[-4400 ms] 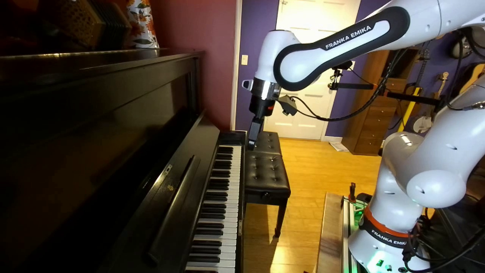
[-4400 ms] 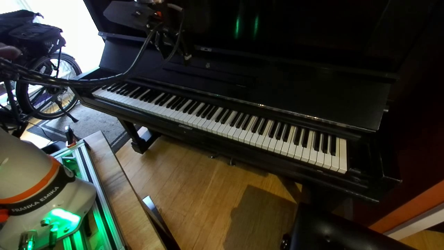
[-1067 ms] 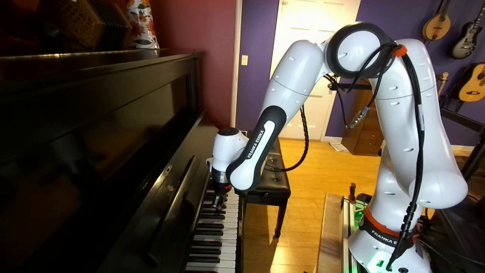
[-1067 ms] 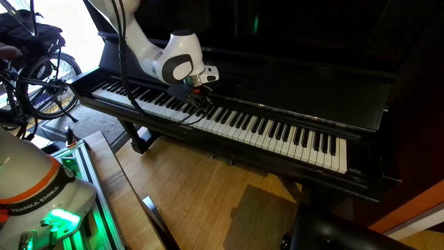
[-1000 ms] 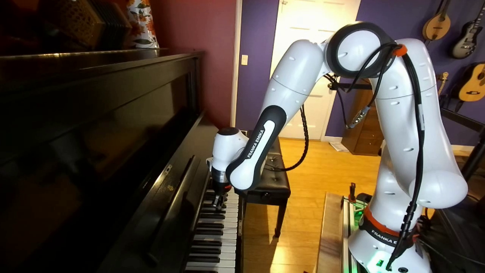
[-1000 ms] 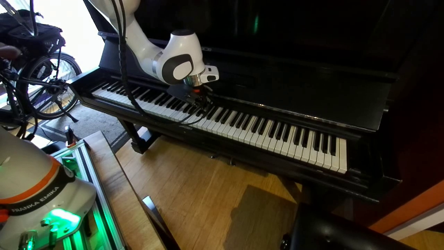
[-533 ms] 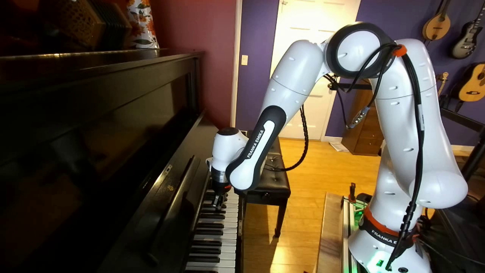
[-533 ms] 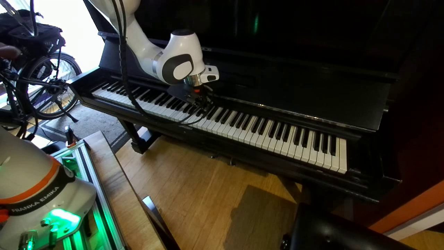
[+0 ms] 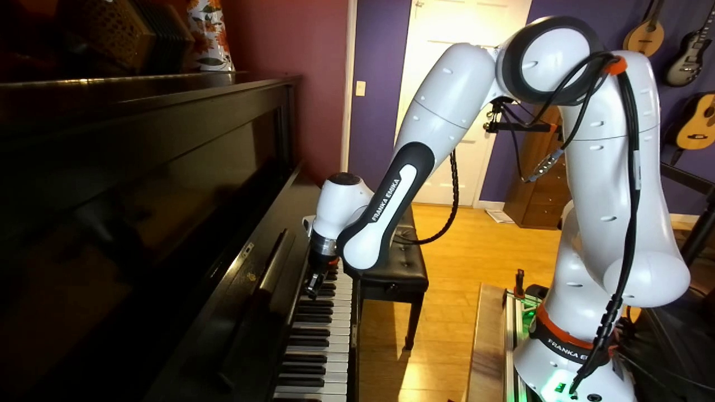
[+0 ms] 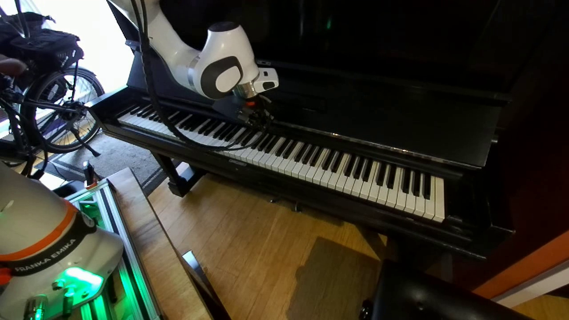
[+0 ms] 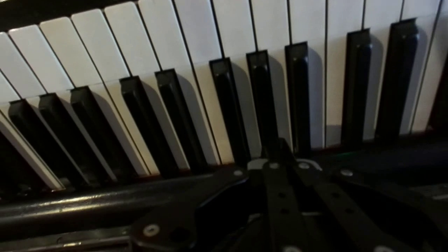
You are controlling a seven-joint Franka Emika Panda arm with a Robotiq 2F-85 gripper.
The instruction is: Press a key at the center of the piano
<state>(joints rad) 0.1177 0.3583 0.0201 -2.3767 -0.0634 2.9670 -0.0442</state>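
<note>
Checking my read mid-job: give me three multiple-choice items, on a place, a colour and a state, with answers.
1. The black jointed gripper is nearest:
A) a bicycle
B) the glossy black wooden piano
C) guitars

2. The low tufted leather bench is:
A) white
B) red
C) black

3. The gripper is:
A) shut
B) wide open
C) holding a guitar

1 B: both exterior views show it near the white and black keys.
2 C: black in both exterior views.
3 A: its tips meet in the wrist view.
</note>
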